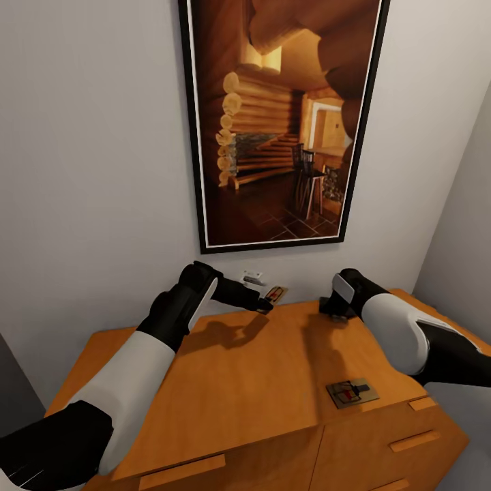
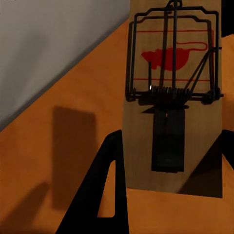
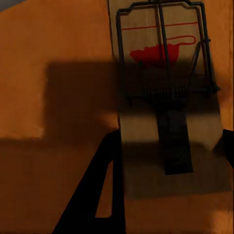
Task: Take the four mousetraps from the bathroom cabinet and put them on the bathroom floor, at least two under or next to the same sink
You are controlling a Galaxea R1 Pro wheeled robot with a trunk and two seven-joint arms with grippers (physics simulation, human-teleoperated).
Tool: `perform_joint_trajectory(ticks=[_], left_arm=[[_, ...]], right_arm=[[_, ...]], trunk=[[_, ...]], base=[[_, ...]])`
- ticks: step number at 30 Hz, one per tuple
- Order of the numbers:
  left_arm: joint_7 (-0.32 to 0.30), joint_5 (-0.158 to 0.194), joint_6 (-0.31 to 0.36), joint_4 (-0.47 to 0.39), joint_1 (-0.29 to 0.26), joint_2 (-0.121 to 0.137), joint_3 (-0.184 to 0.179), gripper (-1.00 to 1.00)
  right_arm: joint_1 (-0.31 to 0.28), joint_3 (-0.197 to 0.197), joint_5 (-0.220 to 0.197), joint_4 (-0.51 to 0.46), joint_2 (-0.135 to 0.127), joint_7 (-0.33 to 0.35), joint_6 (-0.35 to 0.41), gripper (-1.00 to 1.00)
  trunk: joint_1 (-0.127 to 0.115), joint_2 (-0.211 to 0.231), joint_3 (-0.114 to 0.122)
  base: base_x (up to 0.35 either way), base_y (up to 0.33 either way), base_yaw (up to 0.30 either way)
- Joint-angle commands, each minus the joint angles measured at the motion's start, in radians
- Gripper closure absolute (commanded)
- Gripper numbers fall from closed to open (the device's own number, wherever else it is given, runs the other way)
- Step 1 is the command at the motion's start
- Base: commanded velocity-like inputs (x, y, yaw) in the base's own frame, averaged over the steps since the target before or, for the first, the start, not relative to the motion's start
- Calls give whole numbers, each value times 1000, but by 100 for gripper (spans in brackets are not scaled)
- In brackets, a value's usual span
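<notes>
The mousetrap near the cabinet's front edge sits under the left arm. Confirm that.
Wrong arm: in the head view, that mousetrap lies on the cabinet top near its front edge, under the right arm, not the left.

No words, numbers or brand names can be read anywhere. The only printed marks are on the mousetraps: the mousetrap between the left fingers [image 2: 173,97] carries a red mouse-shaped silhouette with a thin curling tail line, set between two thin red rules across the tan board, under the dark wire frame. The mousetrap at the right gripper [image 3: 165,92] bears the same red mouse figure and a red rule above it, partly in shadow. The mousetrap near the front edge of the cabinet [image 1: 352,392] shows a small red spot, too small to make out
</notes>
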Motion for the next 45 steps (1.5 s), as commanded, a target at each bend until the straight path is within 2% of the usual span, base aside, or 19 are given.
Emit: perform_joint_trajectory(ticks=[1, 3, 8, 15, 28, 45], left_arm=[[-3, -2, 5, -1, -1, 0, 0, 100], [-3, -2, 5, -1, -1, 0, 0, 100], [-3, -2, 5, -1, -1, 0, -1, 100], [-3, -2, 5, -1, -1, 0, 0, 100], [-2, -2, 5, -1, -1, 0, 1, 100], [-2, -1, 5, -31, -1, 0, 3, 100]], right_arm=[[22, -2, 15, -1, -10, -8, 20, 100], [21, -1, 16, -24, -32, -6, 39, 100], [21, -1, 16, -101, -59, -4, 101, 100], [21, -1, 16, -256, -73, -2, 231, 100], [21, -2, 16, -294, -75, -1, 233, 100], [21, -2, 12, -296, -74, 0, 233, 100]], trunk=[[0, 0, -1], [0, 0, -1], [0, 0, -1], [0, 0, -1], [0, 0, -1], [0, 0, -1]], base=[[0, 0, 0], [0, 0, 0], [0, 0, 0], [0, 0, 0], [-23, 0, 0], [-316, 0, 0]])
